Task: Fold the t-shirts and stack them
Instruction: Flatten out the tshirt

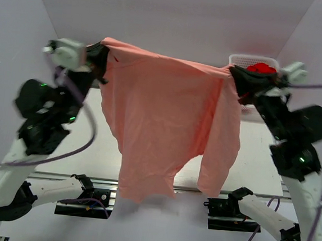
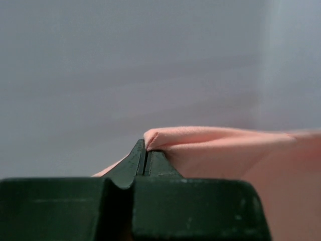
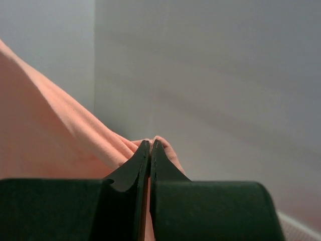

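Step in hand, my read: open out the salmon-pink t-shirt (image 1: 162, 109) and lay it flat for folding. The shirt hangs in the air between the two arms, with its top edge stretched left to right. The body droops over the desk (image 1: 259, 157), the lower hem is near the front rail, and one sleeve dangles on the right side

To do it well: hold both arms level with the top edge taut. Lower them together so the hem touches down first and the cloth rolls out flat with no bunching. Release neither corner before the cloth rests on the desk. The hanging sleeve will likely need smoothing after

Left pincer (image 2: 145, 150): jaws pressed together, nipping a small fold of pink cloth right at the tips. Right pincer (image 3: 150, 145): also pressed together, with a pink edge sandwiched between the jaws

A white basket (image 1: 248, 60) sits at the far right with a red item (image 1: 261, 68) in it, just behind the right pincer. That's a possible snag if that arm swings back

Second shirt: cannot pick it out here
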Motion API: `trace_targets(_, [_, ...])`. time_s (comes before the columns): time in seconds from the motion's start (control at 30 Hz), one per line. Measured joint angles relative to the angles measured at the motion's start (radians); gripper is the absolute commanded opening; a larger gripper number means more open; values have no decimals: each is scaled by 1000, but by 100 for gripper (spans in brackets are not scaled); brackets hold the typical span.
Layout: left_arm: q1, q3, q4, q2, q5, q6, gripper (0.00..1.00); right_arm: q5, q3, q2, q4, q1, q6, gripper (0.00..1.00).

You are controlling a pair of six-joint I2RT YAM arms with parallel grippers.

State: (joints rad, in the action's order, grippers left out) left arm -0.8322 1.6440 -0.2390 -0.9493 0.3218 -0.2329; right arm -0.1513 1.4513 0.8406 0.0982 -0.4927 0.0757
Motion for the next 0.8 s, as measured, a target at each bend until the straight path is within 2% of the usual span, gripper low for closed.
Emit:
trace_targets(0.1, [6, -101, 174, -103, 239, -101, 0, 51, -95, 92, -69, 2, -5, 0])
trace_targets(0.17, [26, -166, 335, -225, 389, -180, 0, 97, -150, 197, -104, 5, -20, 0])
trace_targets(0.23, [63, -222, 430, -375, 483, -214, 0, 156, -192, 335, -136, 10, -48, 0])
trace_targets(0.3, [114, -239, 452, -548, 528, -200, 0, 209, -209, 501, -157, 17, -78, 17])
trace_targets(0.33, [146, -234, 438, -646, 542, -176, 0, 225, -213, 589, -154, 23, -97, 29])
trace_targets(0.37, [181, -212, 413, -744, 553, -146, 6, 238, -208, 678, -148, 29, -112, 43])
trace_targets(0.4, [214, -180, 380, -837, 556, -118, 30, 245, -191, 764, -141, 35, -127, 64])
trace_targets(0.47, [280, -79, 269, -1029, 557, -46, 56, 245, -106, 950, -88, 48, -149, 75])
trace_targets(0.53, [332, 30, 154, -1181, 542, 19, 99, 241, 8, 1098, -16, 59, -163, 82])
trace_targets(0.63, [391, 115, 29, -1281, 514, 105, 100, 230, 106, 1193, 54, 70, -179, 89])
trace_targets(0.8, [406, 127, -36, -1227, 451, 175, 100, 225, 132, 1157, 85, 81, -193, 89])
